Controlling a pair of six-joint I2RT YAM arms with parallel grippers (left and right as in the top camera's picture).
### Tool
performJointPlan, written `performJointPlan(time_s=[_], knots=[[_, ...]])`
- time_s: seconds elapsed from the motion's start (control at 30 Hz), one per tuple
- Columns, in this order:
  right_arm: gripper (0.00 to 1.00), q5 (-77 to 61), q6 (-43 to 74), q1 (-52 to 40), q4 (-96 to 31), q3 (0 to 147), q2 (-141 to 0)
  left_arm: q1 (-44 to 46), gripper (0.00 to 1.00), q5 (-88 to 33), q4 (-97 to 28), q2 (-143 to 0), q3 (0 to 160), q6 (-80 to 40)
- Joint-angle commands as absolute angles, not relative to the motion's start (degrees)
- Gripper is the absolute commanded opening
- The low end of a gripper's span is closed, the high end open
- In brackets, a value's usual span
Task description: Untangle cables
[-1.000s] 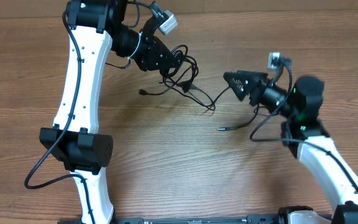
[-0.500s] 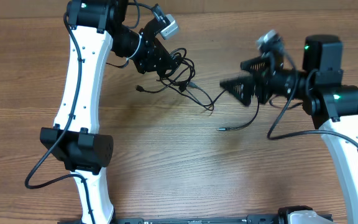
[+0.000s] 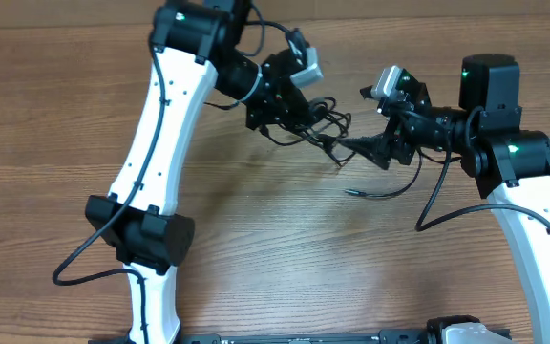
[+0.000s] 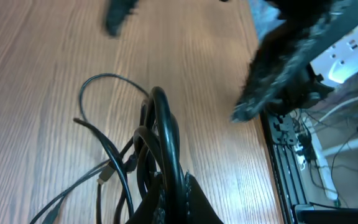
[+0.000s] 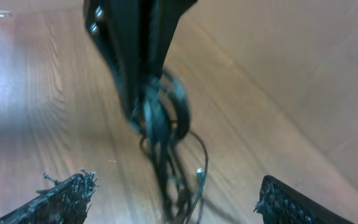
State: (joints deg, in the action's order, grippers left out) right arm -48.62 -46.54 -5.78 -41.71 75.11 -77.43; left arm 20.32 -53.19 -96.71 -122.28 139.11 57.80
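The cables (image 3: 325, 122) are a knotted black bundle hanging from my left gripper (image 3: 299, 110) above the middle back of the table. In the left wrist view the left gripper (image 4: 174, 198) is shut on a thick black loop of the cables (image 4: 160, 124), and thinner strands with small plugs trail to the left. My right gripper (image 3: 363, 143) faces the bundle from the right. Its fingertips (image 5: 67, 196) stand wide apart, with the blurred cables (image 5: 166, 155) hanging between them, untouched. One strand (image 3: 380, 194) with a plug end lies on the table below the right gripper.
The wooden table (image 3: 275, 268) stretches toward the front. The left arm's white links (image 3: 151, 172) stand at the left and the right arm's base link (image 3: 533, 248) at the right. A black rail (image 4: 284, 162) with loose wires runs along the table edge in the left wrist view.
My left arm has swung to the right, carrying the bundle toward the centre. The right gripper has risen, turned and closed in on the bundle from the right.
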Motion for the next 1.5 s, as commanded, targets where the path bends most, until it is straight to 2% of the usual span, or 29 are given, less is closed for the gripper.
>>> performJointPlan(time_s=[0.0, 0.1, 0.23, 0.3, 0.4, 0.47, 0.5, 0.53, 0.67, 0.93, 0.97, 1.0, 1.07, 1.27, 1.47], knots=[[0.82, -48.62, -48.31, -6.04, -40.07, 75.99, -77.28, 22.57, 0.04, -55.99, -96.82, -121.8, 139.96, 61.78], [0.77, -47.22, -48.31, -6.04, -39.68, 75.99, -77.34, 24.14, 0.04, -56.14, -96.82, -121.8, 139.96, 61.78], [0.76, -46.06, -48.31, -6.04, -39.62, 75.99, -77.43, 26.13, 0.04, -56.64, -96.82, -121.8, 139.96, 62.74], [0.71, -46.06, -48.31, -6.04, -39.68, 75.99, -77.43, 26.94, 0.04, -56.62, -96.82, -121.8, 139.96, 63.11], [0.56, -46.06, -48.31, -6.04, -39.72, 75.99, -77.43, 27.46, 0.04, -56.55, -96.82, -121.8, 139.98, 63.24], [0.4, -46.06, -48.31, -6.04, -39.92, 75.99, -77.45, 27.46, 0.04, -56.58, -96.82, -121.8, 139.98, 63.24], [0.28, -46.06, -48.31, -6.04, -40.01, 75.99, -77.43, 27.46, 0.04, -56.64, -96.82, -121.8, 139.98, 63.24], [0.22, -46.06, -48.31, -6.04, -40.12, 75.99, -77.45, 27.4, 0.04, -56.69, -96.82, -121.8, 139.98, 63.24], [0.05, -46.09, -48.31, -6.04, -40.14, 75.99, -77.45, 27.42, 0.04, -56.71, -96.82, -121.8, 139.98, 63.24], [0.04, -46.09, -48.31, -6.04, -40.16, 75.99, -77.45, 27.38, 0.04, -56.55, -96.57, -121.8, 139.98, 63.22], [0.04, -46.09, -48.31, -6.04, -40.16, 75.99, -77.45, 27.35, 0.15, -56.03, -96.4, -121.8, 139.98, 63.22], [0.04, -46.09, -48.29, -6.04, -40.16, 75.99, -77.45, 27.35, 0.34, -55.35, -96.25, -121.8, 139.98, 63.16], [0.04, -46.09, -48.27, -6.04, -40.16, 75.99, -77.45, 27.35, 1.0, -52.18, -95.96, -121.8, 139.98, 62.96], [0.04, -44.77, -47.81, -6.04, -40.25, 75.99, -77.45, 26.85, 1.0, -41.76, -96.03, -121.8, 139.98, 55.61], [0.04, -44.38, -44.99, -5.98, -40.56, 75.99, -77.45, 20.84, 1.0, -48.84, -96.18, -121.8, 139.98, 54.78]])
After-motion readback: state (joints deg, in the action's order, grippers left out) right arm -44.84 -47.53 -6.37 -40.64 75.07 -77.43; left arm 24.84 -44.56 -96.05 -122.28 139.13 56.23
